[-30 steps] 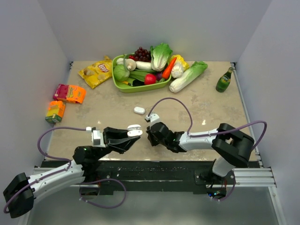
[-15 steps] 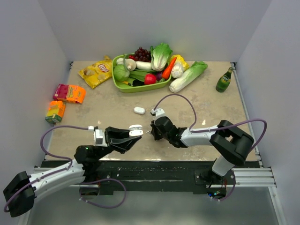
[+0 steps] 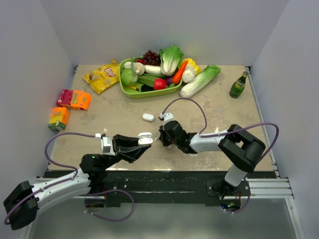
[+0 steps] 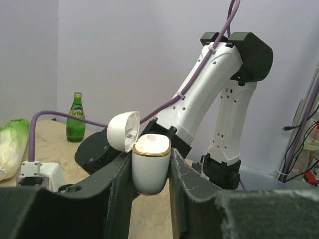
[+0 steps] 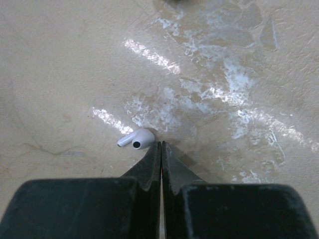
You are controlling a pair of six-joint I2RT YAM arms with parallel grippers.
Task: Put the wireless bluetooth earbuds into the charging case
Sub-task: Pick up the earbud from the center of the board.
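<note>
The left end effector [image 3: 143, 141] hangs high above the near part of the desk [image 3: 109, 119]. Its two dark fingers [image 4: 115, 196] are drawn in narrow on the charging case [image 4: 151, 172]. The case is white with a gold band round its mouth. It stands upright between the fingers, gripped on both sides, and its lid [image 4: 123, 130] is swung open, tipped back to the left in the left wrist view.

The right end effector [image 5: 160, 146] points down at the desk just to the right of the case. Its jaws are pressed together with nothing between them. One earbud [image 5: 136, 140], small, white and glossy, lies on the desk just beside the fingertips, on their left in the right wrist view. Whether it touches them I cannot tell. Its stem points away to the left, and a dark round opening faces the camera.

A second white case [image 3: 148, 117] lies on the desk a little beyond both end effectors, apart from them. Farther back, a green tray [image 3: 130, 93] holds vegetables and grapes, with a long cabbage [image 3: 199, 81] just to its right. A green bottle [image 3: 239, 85] stands upright near the right edge. A yellow chip bag [image 3: 102, 75] lies left of the tray. An orange carton [image 3: 74, 99] and a smaller carton [image 3: 59, 118] lie near the left edge.
</note>
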